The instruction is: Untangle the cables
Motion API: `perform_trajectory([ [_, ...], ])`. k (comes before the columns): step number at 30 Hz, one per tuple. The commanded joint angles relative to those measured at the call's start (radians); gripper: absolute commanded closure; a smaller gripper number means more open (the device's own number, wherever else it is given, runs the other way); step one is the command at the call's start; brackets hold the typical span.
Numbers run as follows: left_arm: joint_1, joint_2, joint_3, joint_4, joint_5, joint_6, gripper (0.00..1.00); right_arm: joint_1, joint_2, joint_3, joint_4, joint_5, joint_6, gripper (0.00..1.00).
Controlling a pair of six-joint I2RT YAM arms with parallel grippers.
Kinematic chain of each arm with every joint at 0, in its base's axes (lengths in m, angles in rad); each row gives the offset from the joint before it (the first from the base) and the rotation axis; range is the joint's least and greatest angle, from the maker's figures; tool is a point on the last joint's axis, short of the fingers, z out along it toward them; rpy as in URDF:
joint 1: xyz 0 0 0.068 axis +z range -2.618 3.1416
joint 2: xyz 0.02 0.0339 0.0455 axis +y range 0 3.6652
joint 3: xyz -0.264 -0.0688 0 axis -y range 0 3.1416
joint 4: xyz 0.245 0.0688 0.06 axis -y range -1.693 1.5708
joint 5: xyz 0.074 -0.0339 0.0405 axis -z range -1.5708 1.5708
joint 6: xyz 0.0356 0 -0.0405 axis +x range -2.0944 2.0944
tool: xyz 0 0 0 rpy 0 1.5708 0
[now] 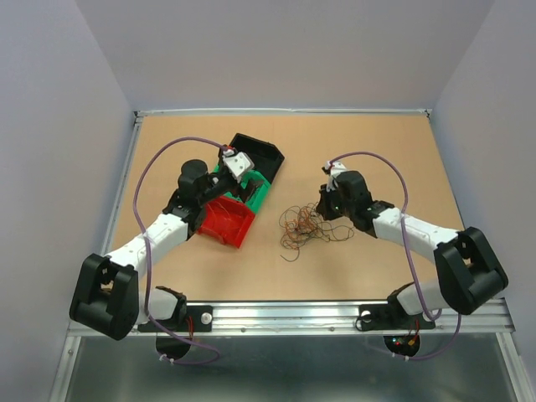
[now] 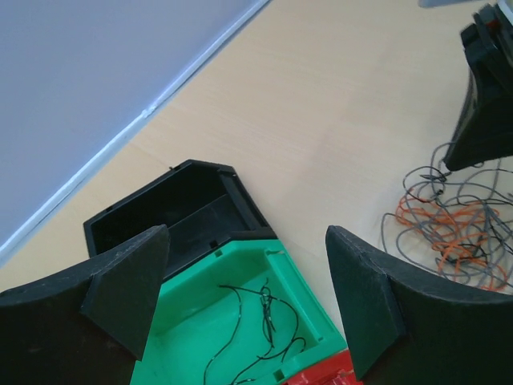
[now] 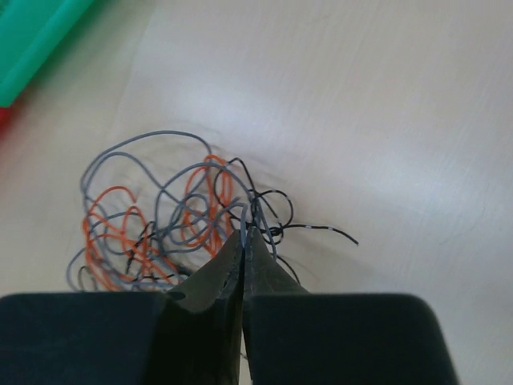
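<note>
So the biggest thing here is the wooden table (image 1: 377, 151), with both arms reaching in from the near edge. On the left side there's a cluster of three bins jammed together: a black bin (image 1: 260, 153) furthest back, a green bin (image 1: 261, 194) in the middle and a red bin (image 1: 226, 219) nearest. My guess is it's one bin per wire colour, so each strand has somewhere to go once it's freed.

The left gripper (image 2: 244, 273) hangs over the green bin with its jaws spread wide and nothing between them. It's on the move there, and that's the drop spot.

The right gripper (image 3: 244, 237) is down at the table by the mess, jaws pressed fully together. From its wrist view the tips meet right where a few strands bunch up at the near edge of the pile, so I'd say it's pinching a wire or two to drag out. I can't tell exactly which strand.

The tangle of cables (image 1: 306, 226) sits on bare table between the two arms, just right of the bins and not touching them. It's loose curly loops of grey, orange and black.

Smallest bit: one thin black wire (image 2: 268, 309) lies alone in the green bin, so at least one is sorted. Most of the job is left.
</note>
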Motion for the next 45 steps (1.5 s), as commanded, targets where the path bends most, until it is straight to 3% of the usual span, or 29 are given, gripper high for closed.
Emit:
perform_trajectory([
  [1,-0.030,-0.044,-0.018,0.012,0.135,0.042,0.09,0.012,-0.110,0.017,0.076,-0.164,-0.035,0.99],
  [6,-0.085,-0.053,-0.038,0.010,0.223,0.077,0.10,0.044,-0.209,-0.029,0.166,-0.317,-0.038,0.99],
  [12,-0.131,-0.037,-0.036,0.047,0.239,0.050,0.10,0.098,-0.227,-0.035,0.221,-0.376,-0.049,0.99],
  [33,-0.191,0.082,0.019,0.034,0.287,0.033,0.17,0.150,-0.279,-0.061,0.289,-0.359,-0.042,0.99],
  [42,-0.225,0.131,0.039,0.011,0.289,0.053,0.23,0.150,-0.330,-0.090,0.323,-0.353,-0.032,0.99],
  [45,-0.250,0.143,0.046,-0.002,0.279,0.068,0.33,0.150,-0.333,-0.093,0.327,-0.351,-0.032,0.99],
])
